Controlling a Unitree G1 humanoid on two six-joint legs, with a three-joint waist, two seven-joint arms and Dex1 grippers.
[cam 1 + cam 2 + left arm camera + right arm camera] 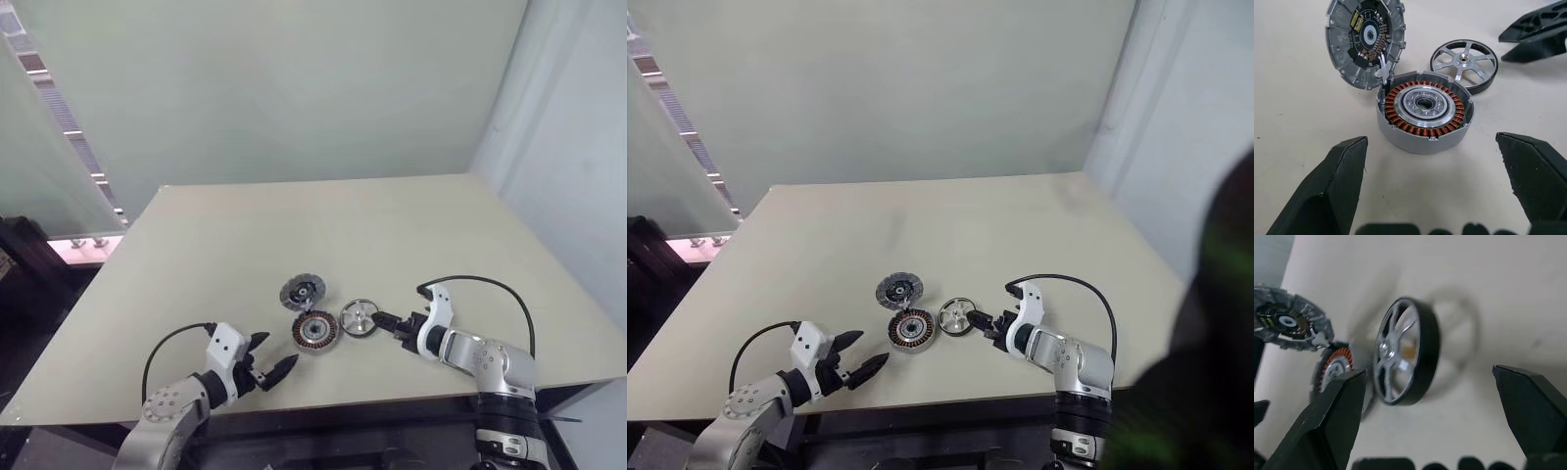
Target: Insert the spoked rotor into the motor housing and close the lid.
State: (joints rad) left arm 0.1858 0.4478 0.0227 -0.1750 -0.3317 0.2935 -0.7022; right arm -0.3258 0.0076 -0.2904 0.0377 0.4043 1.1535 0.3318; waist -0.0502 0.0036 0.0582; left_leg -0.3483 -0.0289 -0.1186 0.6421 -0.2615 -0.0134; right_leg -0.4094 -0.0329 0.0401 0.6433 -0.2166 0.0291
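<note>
The motor housing (pixel 1425 110) sits on the table with its copper windings facing up and a silver hub in its centre. The lid (pixel 1365 41) leans open against the housing's far rim, its dark inner face showing. The spoked rotor (pixel 1464 63) lies flat on the table just right of the housing (pixel 315 331). My right gripper (pixel 390 325) is open right beside the rotor (pixel 1405 352), with nothing between its fingers. My left gripper (pixel 277 352) is open too, near the table's front edge and pointing at the housing from a short way off.
The beige table (pixel 294 225) stretches far behind the parts. Its front edge runs close under both grippers. A wall stands to the right and glass panels to the left.
</note>
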